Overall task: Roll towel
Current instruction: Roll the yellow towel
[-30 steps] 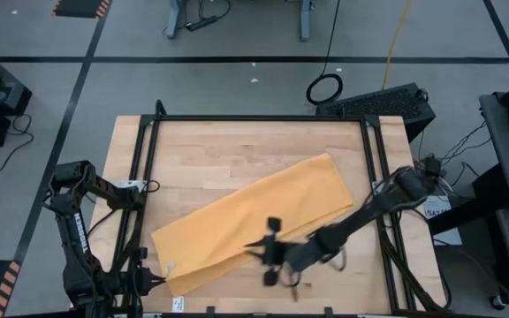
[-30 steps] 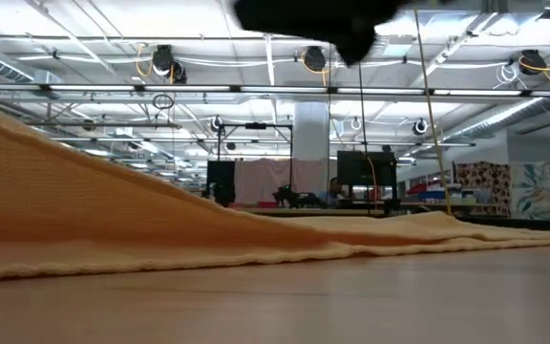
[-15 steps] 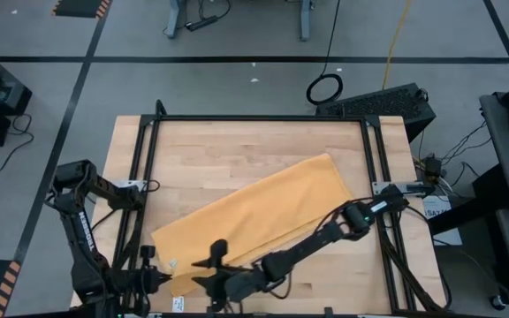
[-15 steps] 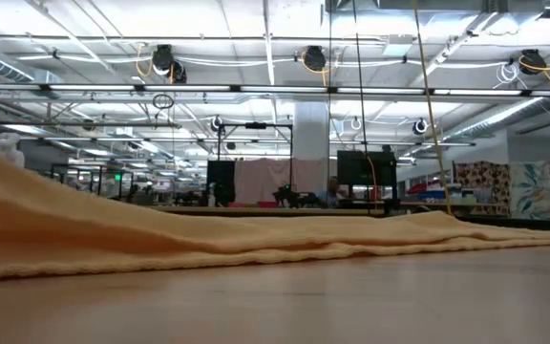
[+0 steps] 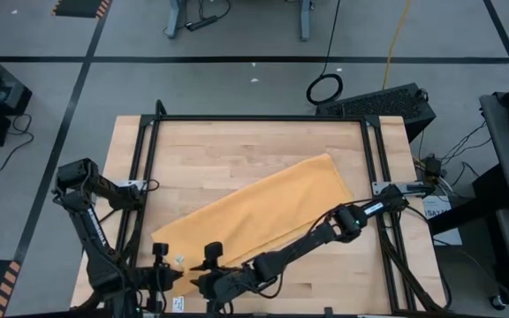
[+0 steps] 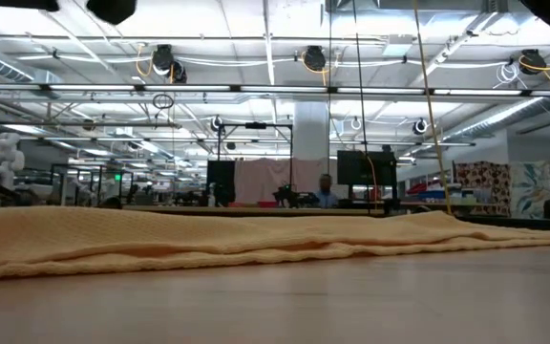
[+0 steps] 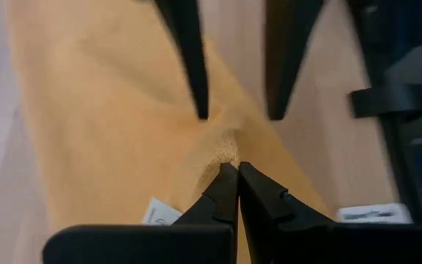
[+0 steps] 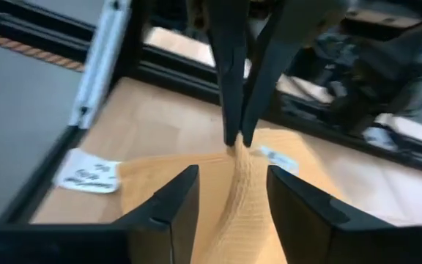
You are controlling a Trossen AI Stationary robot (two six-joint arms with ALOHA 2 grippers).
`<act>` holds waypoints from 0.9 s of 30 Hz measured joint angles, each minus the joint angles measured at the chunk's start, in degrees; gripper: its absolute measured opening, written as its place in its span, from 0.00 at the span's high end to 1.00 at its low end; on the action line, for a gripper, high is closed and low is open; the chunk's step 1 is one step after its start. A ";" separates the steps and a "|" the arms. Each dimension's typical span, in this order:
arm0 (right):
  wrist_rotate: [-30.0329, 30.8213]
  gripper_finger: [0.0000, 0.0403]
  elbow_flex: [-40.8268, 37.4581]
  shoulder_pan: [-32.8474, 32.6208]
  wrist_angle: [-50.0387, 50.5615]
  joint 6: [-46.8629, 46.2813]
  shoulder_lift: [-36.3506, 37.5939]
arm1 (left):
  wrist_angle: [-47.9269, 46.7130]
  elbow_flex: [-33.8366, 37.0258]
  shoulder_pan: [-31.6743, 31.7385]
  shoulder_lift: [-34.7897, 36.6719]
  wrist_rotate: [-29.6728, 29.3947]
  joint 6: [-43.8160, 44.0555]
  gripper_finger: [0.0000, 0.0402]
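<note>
The mustard-yellow towel (image 5: pixel 254 212) lies flat on the wooden table, running slantwise from the near left corner to the far right. My left gripper (image 5: pixel 173 279) is at the towel's near left end, shut on a small raised pucker of cloth (image 7: pixel 229 150). My right gripper (image 8: pixel 233 187) faces it from the table's right. It is open, and its two fingers (image 7: pixel 196 88) stand on either side of the ridge that runs off the pucker, without plainly touching it. A white label (image 7: pixel 158 213) shows on the towel beside the left fingers. My left gripper pinches a small pucker of the towel (image 8: pixel 237 150) between its two shut fingertips, near the near left corner and close to the white label. The fingers slant down from the table's left. The cloth rises into a short ridge there; the rest of the towel lies on the table.
Black frame rails (image 5: pixel 144 177) run along the table's edges, and one passes close behind the left gripper (image 8: pixel 196 70). A white sticker (image 8: pixel 86 172) lies on the wood by the near edge. Bare wood (image 5: pixel 228 150) shows beyond the towel at the far left.
My right gripper has swept along the near edge toward the table's left, ending opposite the left gripper. My left gripper has shifted a little toward the towel. In the low view, the towel's raised left part has sunk down flat.
</note>
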State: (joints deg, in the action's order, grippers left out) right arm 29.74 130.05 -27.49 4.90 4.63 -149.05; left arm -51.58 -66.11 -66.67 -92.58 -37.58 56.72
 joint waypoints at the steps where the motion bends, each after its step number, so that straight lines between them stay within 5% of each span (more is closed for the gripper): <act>1: -1.77 0.64 0.00 0.13 0.02 -0.35 0.00 | 1.43 0.00 -0.03 0.00 0.09 -1.14 0.97; 9: -5.96 0.73 -0.25 0.86 0.01 -2.59 0.00 | 6.26 0.00 0.00 0.00 0.09 -3.24 0.97; 16: -6.15 0.97 -0.25 0.74 -0.48 -3.36 -1.49 | 6.04 0.00 -0.12 0.00 0.09 -3.10 0.97; 20: -7.31 0.97 -0.25 0.70 -0.48 -4.62 -1.84 | 3.99 0.02 -0.59 0.00 0.03 2.04 0.97; 27: -13.13 0.99 -0.40 -0.26 0.05 -3.93 -1.97 | 0.04 0.02 -3.99 0.00 1.50 11.69 0.75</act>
State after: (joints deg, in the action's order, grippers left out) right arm 16.61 129.64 -27.75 4.94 0.70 -151.02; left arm -51.54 -66.08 -70.67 -92.58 -36.08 68.41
